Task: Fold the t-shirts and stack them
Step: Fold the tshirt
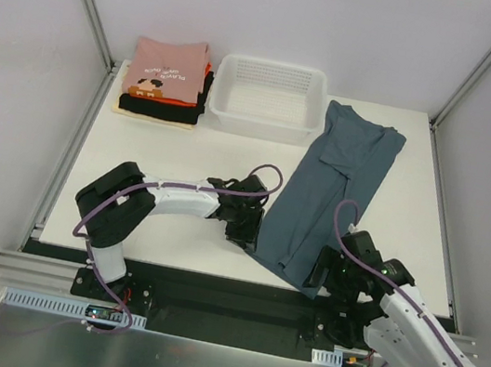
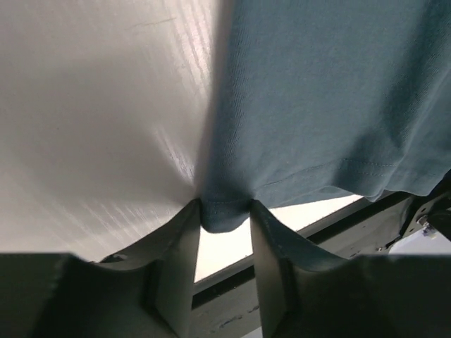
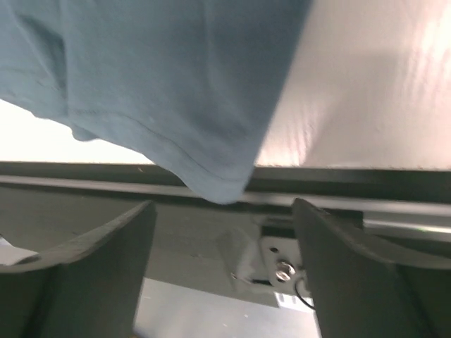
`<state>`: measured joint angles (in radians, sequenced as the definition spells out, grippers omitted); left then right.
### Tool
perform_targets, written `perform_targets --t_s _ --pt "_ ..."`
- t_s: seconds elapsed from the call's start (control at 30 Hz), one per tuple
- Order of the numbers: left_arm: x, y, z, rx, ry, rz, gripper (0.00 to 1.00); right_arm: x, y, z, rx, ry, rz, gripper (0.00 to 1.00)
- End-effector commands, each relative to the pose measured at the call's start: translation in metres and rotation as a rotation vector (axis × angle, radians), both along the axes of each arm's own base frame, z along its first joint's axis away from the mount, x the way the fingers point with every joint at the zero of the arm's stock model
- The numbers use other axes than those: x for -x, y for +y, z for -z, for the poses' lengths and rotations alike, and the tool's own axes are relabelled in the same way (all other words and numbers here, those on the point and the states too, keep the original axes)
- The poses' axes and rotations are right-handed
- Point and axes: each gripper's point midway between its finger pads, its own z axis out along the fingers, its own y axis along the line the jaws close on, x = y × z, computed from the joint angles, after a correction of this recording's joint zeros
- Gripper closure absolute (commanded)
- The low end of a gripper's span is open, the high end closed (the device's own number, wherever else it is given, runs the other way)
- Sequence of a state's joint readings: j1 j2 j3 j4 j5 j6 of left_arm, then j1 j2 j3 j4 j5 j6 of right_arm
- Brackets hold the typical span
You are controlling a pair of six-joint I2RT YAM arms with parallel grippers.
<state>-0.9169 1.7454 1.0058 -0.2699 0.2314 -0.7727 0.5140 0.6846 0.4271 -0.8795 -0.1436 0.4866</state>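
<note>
Starting the fold: left gripper [image 2: 224, 211] pinches the slate blue-grey cloth t-shirt [image 1: 329, 188]; I'd clamp the gaping right gripper [image 3: 222, 204] next.

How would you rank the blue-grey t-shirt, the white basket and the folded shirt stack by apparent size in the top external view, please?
1. blue-grey t-shirt, clearly largest.
2. white basket and folded shirt stack: these look about alike, so I would not rank them.

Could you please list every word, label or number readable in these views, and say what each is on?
Pink t-shirt, far left: two lines of pale lettering above a small picture, too small to read.
Blue-grey t-shirt and white basket: no text visible in any view.
</note>
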Motion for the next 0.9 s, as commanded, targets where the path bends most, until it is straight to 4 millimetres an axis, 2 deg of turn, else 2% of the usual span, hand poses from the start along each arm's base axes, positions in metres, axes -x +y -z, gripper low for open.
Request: perform_targets --t_s 0.0,0.03,0.1,0.2,0.3,0.33,0.4,0.43,0.5,0.57,0.63,0.83,0.87 --pt "0.0 -0.01 -0.002 0.015 0.01 0.007 0.75 -0.015 0.017 0.003 -0.037 -0.014 0.042 0.24" --pt "-0.002 -0.011 -0.003 0.019 0.007 0.007 0.78 -0.012 0.017 0.007 -0.022 0.01 0.037 0.3" --pt "-0.003 -0.011 0.0 0.012 0.008 0.011 0.89 -0.01 0.016 0.011 0.002 0.027 0.037 0.34" --pt "-0.004 -0.013 0.0 0.011 0.002 0.01 1.0 -0.004 0.017 0.016 0.012 0.06 0.028 0.41" --pt "-0.005 -0.011 0.0 0.005 -0.004 0.001 1.0 -0.001 0.017 0.02 0.02 0.089 0.024 0.51" --pt "-0.005 -0.01 0.001 0.002 -0.003 -0.001 1.0 0.001 0.018 0.021 0.022 0.102 0.016 0.59" --pt "-0.006 -0.008 -0.001 0.001 -0.011 -0.012 1.0 0.001 0.02 0.023 0.025 0.11 0.006 0.66" --pt "-0.005 -0.006 -0.001 -0.001 -0.012 -0.015 1.0 0.002 0.019 0.024 0.034 0.116 0.006 0.75" --pt "-0.005 -0.004 -0.003 -0.002 -0.023 -0.024 1.0 0.003 0.019 0.025 0.038 0.119 -0.004 0.82" --pt "-0.002 0.0 -0.005 -0.002 -0.028 -0.026 1.0 0.007 0.019 0.024 0.039 0.124 -0.019 0.99" --pt "-0.001 0.008 -0.002 -0.021 -0.037 -0.039 1.0 0.014 0.016 0.021 0.045 0.138 -0.036 0.99" --pt "0.011 0.033 -0.002 -0.041 -0.042 -0.081 1.0 0.05 0.032 0.009 -0.1 0.226 -0.125 0.99" --pt "0.012 0.033 -0.009 -0.019 -0.051 -0.087 1.0 0.054 0.035 0.006 -0.123 0.235 -0.141 0.99"
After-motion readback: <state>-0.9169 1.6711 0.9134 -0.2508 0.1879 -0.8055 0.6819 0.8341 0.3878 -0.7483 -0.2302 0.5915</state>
